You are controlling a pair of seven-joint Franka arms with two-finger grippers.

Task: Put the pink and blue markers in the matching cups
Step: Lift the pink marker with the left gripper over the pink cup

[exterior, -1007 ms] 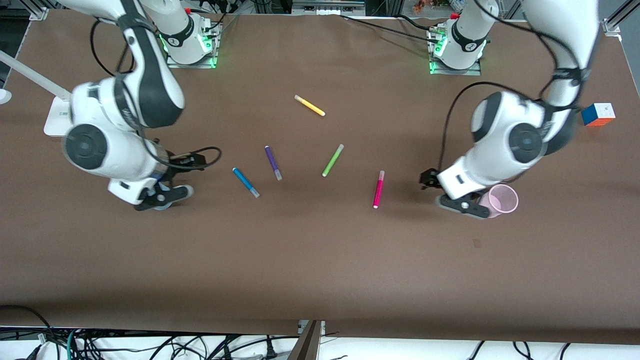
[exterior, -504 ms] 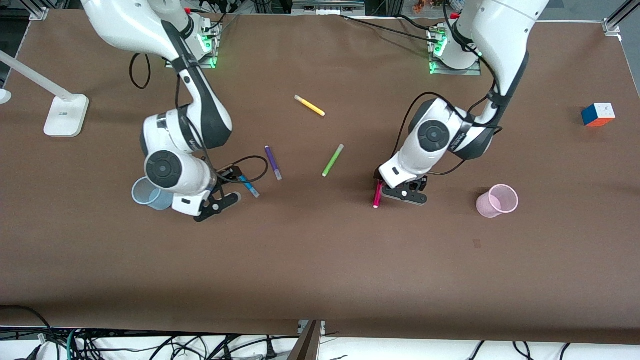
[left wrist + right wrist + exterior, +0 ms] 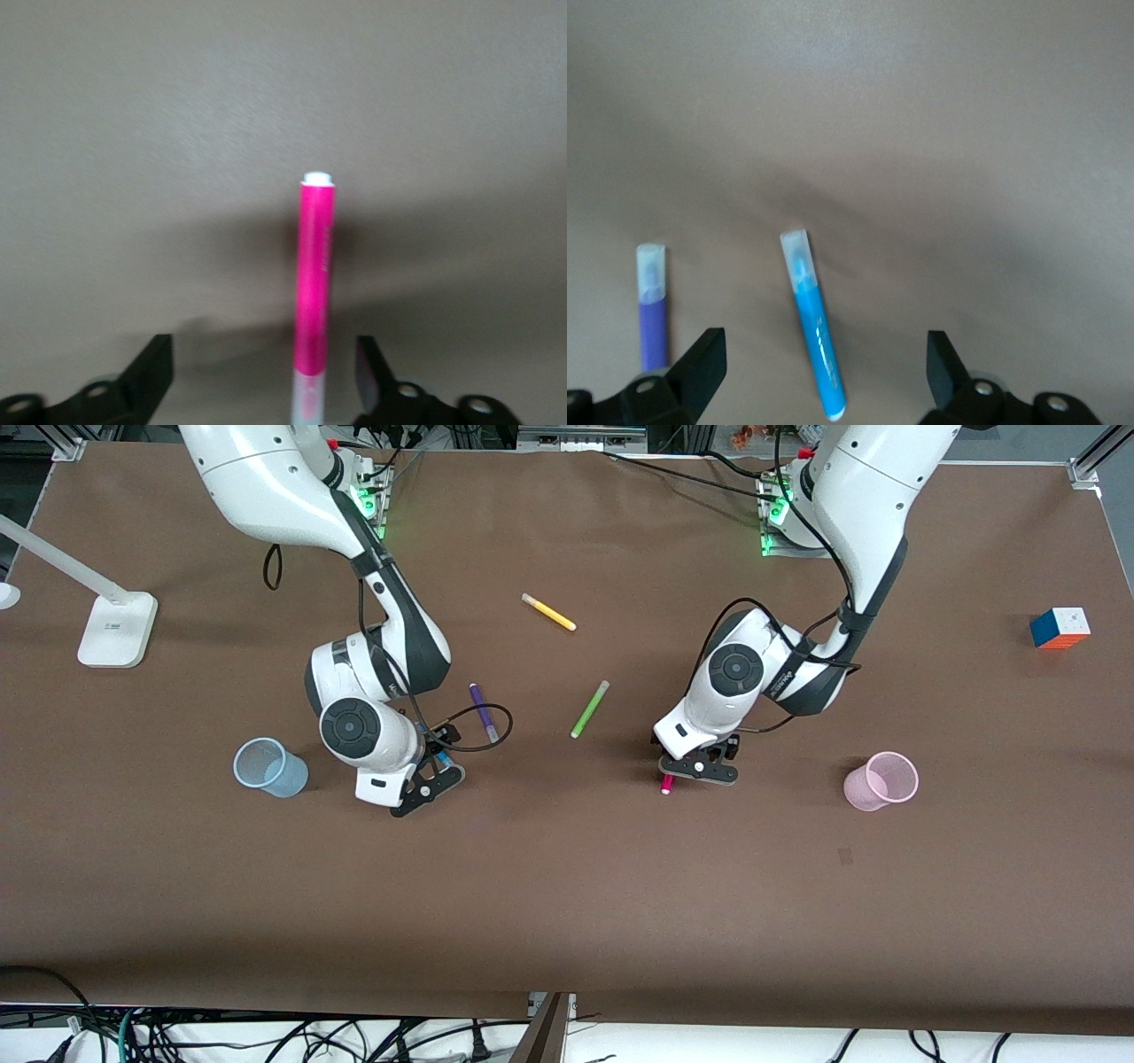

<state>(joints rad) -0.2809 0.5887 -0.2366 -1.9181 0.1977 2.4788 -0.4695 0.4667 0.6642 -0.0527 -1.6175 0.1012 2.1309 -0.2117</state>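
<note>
The pink marker (image 3: 314, 283) lies on the brown table between the open fingers of my left gripper (image 3: 261, 372). In the front view only its tip (image 3: 666, 784) shows from under the left gripper (image 3: 700, 766). The blue marker (image 3: 813, 328) lies between the open fingers of my right gripper (image 3: 824, 363), which hangs low over it (image 3: 431, 772). The pale blue cup (image 3: 268, 767) stands upright toward the right arm's end. The pale pink cup (image 3: 880, 781) stands toward the left arm's end. Both cups look empty.
A purple marker (image 3: 484, 713) lies beside the right gripper and shows in the right wrist view (image 3: 652, 305). A green marker (image 3: 589, 708) and a yellow marker (image 3: 548, 612) lie mid-table. A colour cube (image 3: 1060, 627) and a white lamp base (image 3: 115, 631) sit near the table's ends.
Both arms swung from beside the cups toward the table's middle. The right gripper now hangs over the blue marker, the left over the pink one. Both cups are uncovered.
</note>
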